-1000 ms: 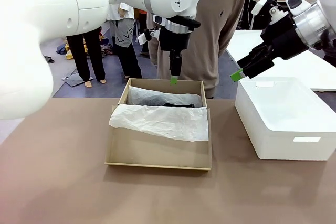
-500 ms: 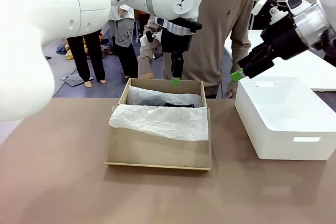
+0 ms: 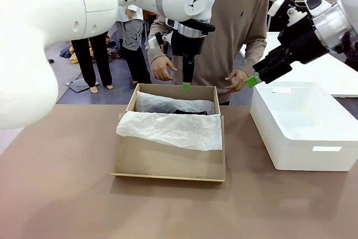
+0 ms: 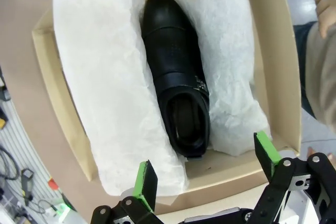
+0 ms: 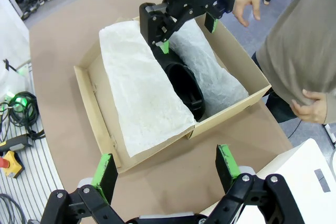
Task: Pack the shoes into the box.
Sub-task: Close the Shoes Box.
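The left gripper (image 3: 185, 85) hangs fingers-down over the far edge of the cardboard box (image 3: 168, 163), its fingers spread wide with nothing between them. Straight below it, in the left wrist view, a black shoe (image 4: 176, 77) lies inside the box (image 4: 278, 51), heel end nearest the gripper (image 4: 206, 163) and pointed toe away from it. Crinkled tissue paper (image 4: 100, 77) lies along both sides of the shoe, touching it. From the front a dark sliver of the shoe (image 3: 190, 112) shows just under the gripper, between the folds of paper (image 3: 173, 130).

The right gripper (image 3: 253, 80) is also spread and holds nothing. It is up in the air, well apart from the box and above the left side of a white tub (image 3: 302, 132). In its own wrist view the box (image 5: 100, 114) lies ahead of the gripper (image 5: 166, 167), with the shoe (image 5: 185, 85) between the paper folds (image 5: 139, 93) and the left gripper (image 5: 188, 35) beyond, over the box's far side.

One of the person's hands (image 3: 162, 68) is raised just beside the left gripper, and the other hand (image 3: 235, 80) is near the right gripper's tip
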### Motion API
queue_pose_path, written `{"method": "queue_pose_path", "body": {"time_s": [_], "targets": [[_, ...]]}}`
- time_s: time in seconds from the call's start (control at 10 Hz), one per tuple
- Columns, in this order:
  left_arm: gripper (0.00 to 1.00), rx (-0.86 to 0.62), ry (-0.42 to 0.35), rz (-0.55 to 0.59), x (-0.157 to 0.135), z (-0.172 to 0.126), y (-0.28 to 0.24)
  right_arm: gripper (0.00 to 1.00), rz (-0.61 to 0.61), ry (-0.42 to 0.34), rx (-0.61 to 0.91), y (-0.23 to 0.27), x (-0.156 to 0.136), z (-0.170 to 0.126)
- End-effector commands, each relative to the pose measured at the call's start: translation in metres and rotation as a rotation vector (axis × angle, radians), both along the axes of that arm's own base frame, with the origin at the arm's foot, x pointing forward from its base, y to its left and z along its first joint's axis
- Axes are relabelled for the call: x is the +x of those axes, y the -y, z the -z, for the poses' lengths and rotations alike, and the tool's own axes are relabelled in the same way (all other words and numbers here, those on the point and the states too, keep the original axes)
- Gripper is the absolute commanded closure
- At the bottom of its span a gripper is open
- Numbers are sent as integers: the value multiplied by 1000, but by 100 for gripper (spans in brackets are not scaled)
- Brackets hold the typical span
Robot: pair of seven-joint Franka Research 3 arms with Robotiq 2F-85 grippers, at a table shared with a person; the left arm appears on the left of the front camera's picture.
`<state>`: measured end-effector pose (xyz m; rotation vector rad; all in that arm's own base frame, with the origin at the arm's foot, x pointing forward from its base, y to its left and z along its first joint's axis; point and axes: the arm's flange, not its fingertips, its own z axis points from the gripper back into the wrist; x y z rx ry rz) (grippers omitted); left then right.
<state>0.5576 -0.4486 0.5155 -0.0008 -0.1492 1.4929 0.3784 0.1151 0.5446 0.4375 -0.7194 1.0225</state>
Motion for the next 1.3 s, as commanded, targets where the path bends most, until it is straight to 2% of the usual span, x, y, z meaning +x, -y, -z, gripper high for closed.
{"method": "queue_pose_path", "body": {"time_s": [0.0, 0.3, 0.7, 0.9, 1.1, 1.2], "targets": [[0, 36, 18, 180, -9, -15, -32, 0, -14, 10, 24, 0, 3, 0], [0, 31, -28, 436, -17, -33, -84, 0, -14, 10, 24, 0, 3, 0], [0, 37, -55, 999, -18, -42, -147, 0, -14, 10, 24, 0, 3, 0], [0, -37, -33, 1264, -18, -43, -173, 0, -14, 10, 24, 0, 3, 0], [0, -37, -35, 1401, -20, -42, -191, 0, -14, 10, 24, 0, 3, 0], [0, -40, -36, 1388, -20, -45, -196, 0, -14, 10, 24, 0, 3, 0]]}}
